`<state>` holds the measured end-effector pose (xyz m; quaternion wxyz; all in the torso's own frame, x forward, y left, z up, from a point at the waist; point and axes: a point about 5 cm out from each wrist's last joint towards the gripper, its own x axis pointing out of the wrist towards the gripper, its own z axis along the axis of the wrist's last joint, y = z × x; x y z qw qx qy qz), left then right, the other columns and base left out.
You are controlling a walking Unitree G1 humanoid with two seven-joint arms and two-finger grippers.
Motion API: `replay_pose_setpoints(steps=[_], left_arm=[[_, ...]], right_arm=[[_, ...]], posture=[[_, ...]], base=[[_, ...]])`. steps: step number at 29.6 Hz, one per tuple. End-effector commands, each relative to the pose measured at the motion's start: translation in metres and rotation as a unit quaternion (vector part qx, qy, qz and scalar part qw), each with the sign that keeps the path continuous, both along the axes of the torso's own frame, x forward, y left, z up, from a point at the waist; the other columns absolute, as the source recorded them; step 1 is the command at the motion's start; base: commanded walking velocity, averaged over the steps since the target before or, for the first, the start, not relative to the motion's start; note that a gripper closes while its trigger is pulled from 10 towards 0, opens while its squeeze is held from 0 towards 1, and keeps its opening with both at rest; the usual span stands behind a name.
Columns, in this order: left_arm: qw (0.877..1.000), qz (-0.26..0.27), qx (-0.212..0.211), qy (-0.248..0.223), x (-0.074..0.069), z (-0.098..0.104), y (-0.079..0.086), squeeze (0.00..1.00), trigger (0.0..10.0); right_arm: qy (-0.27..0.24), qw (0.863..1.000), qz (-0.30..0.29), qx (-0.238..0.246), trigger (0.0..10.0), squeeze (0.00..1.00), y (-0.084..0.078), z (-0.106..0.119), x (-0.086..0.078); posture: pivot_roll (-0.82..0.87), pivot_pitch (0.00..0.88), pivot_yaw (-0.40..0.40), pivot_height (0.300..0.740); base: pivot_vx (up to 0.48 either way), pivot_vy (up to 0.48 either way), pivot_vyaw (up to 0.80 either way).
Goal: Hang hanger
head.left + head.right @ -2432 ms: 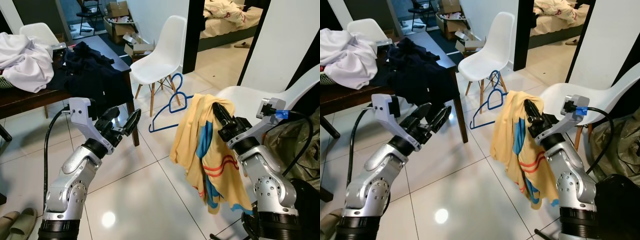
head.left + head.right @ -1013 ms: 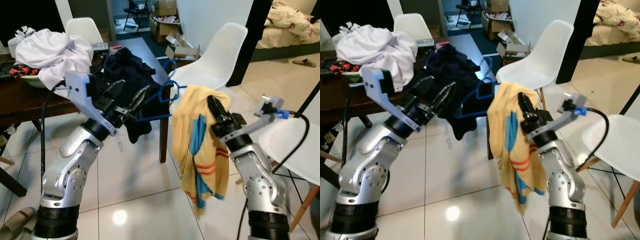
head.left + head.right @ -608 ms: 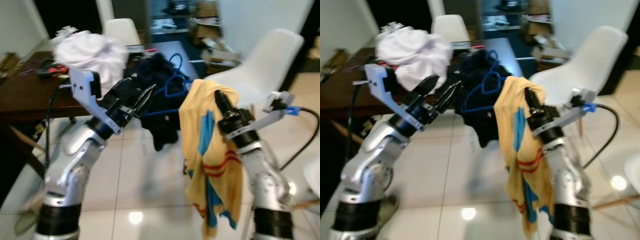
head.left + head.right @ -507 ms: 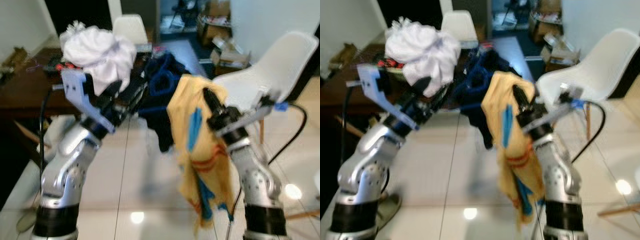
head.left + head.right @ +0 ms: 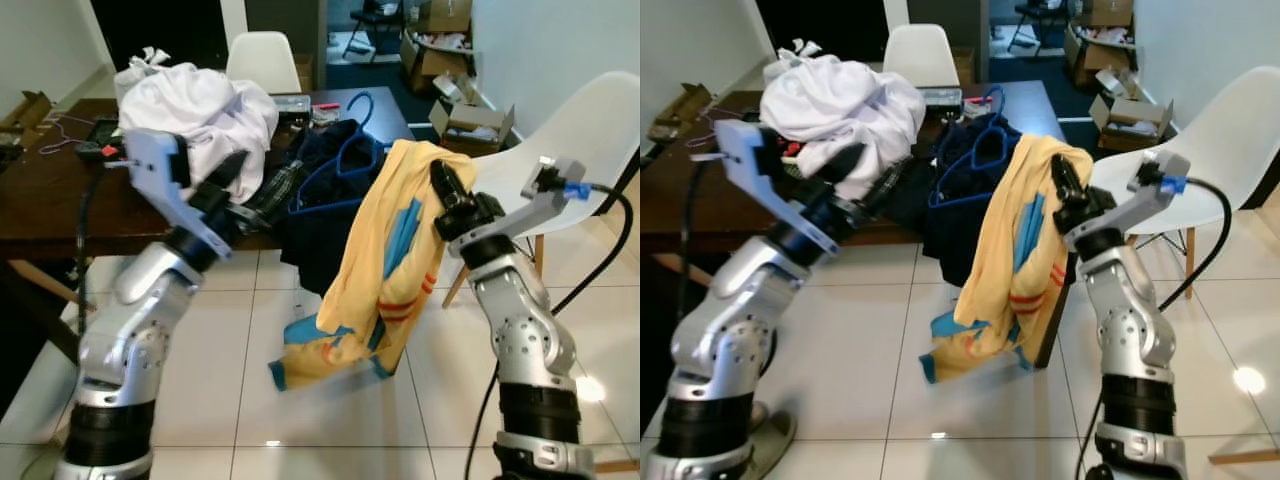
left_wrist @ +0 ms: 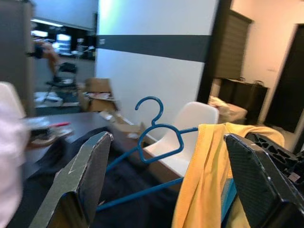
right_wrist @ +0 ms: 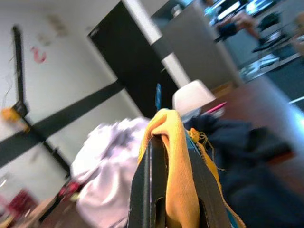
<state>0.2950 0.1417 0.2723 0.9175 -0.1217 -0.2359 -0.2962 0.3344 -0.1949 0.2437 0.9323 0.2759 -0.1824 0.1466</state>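
I can't read any text, label, brand, number or sign in these views. The cardboard boxes [image 5: 455, 60] at about one o'clock behind the desk [image 5: 45, 195] are too small and soft for me to make out any print. The red marks on the wall [image 7: 38, 54] in the right wrist view are blurred, and I can't tell whether they are writing.

white tiled floor [image 5: 330, 420], dark wooden counter [image 5: 60, 205], white chairs [image 5: 590, 120], cardboard boxes [image 5: 470, 118] by a white wall [image 5: 560, 40].
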Motion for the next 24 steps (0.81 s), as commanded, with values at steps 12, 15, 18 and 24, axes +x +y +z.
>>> replay_pose_setpoints(steps=[12,15,18,24], left_arm=[[1.000,-0.025,0.004,-0.005,-0.003,0.007,-0.013,0.00,10.0],[1.000,-0.027,0.003,-0.004,-0.002,0.007,-0.014,0.00,10.0],[1.000,-0.030,0.002,-0.003,-0.002,0.006,-0.015,0.00,10.0],[0.999,-0.033,0.001,-0.001,-0.002,0.004,-0.015,0.00,10.0]], right_arm=[[-0.090,0.992,-0.041,0.079,10.0,0.00,-0.038,0.062,0.009],[-0.102,0.990,-0.034,0.093,10.0,0.00,-0.039,0.069,0.011],[-0.115,0.988,-0.021,0.103,10.0,0.00,-0.038,0.076,0.012],[-0.133,0.988,0.031,0.076,10.0,0.00,-0.009,0.088,0.018]], posture=[[0.01,0.032,0.026,0.740],[0.01,0.030,0.026,0.740],[0.01,0.030,0.025,0.740],[0.02,0.028,0.019,0.740]], base=[[0.480,0.000,-0.79],[0.480,0.000,-0.80],[0.480,0.000,-0.80],[0.480,0.000,-0.13]])
